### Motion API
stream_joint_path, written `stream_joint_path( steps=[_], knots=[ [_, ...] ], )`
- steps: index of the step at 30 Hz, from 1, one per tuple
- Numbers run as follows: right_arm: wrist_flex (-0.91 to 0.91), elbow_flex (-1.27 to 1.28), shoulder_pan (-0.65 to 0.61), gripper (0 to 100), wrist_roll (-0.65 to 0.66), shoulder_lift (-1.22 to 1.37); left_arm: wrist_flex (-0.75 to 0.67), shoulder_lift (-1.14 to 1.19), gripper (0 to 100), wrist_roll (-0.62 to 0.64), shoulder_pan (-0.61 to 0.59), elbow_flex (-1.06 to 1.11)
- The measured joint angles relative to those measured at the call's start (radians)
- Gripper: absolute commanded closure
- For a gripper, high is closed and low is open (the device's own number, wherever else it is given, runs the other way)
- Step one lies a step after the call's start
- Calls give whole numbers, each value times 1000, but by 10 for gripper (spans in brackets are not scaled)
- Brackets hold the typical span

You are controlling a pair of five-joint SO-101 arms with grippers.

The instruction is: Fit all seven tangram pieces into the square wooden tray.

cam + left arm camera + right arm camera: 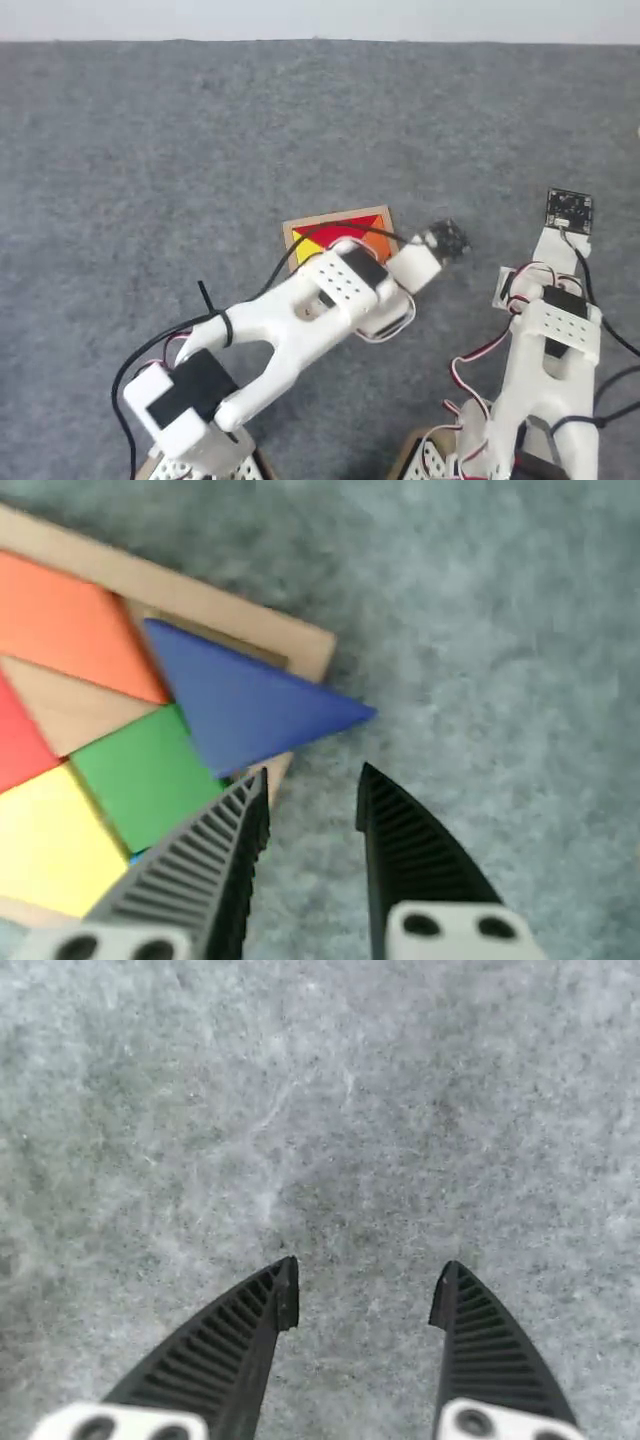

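While overhanging the tray (306,648), blue triangle (240,705) points outward.

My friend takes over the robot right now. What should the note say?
Left gripper: open, empty, beside the tray corner.
Right gripper: open, empty, over grey carpet.
Done: orange piece, red piece, yellow piece and green piece lie in the tray.
Left: the blue triangle lies askew across the corner, its tip past the rim; seat it.

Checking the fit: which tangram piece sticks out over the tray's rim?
The blue triangle: its tip overhangs the tray rim, while the other visible pieces lie flat inside.
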Motion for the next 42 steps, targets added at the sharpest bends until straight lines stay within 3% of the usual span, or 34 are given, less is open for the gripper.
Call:
stream_joint_path(
  steps=[11, 20, 35, 42],
  knots=[
    [0, 0, -26, 764, 0, 0, -63, -2, 818, -18, 26, 9],
    [0, 0, -26, 763, 0, 0, -94, 51, 819, -40, -74, 9],
    [0, 0, -21, 763, 0, 0, -114, -2, 819, -44, -140, 12],
    [0, -35, 196, 761, -5, -2, -161, -114, 819, -14, 5, 160]
  ],
)
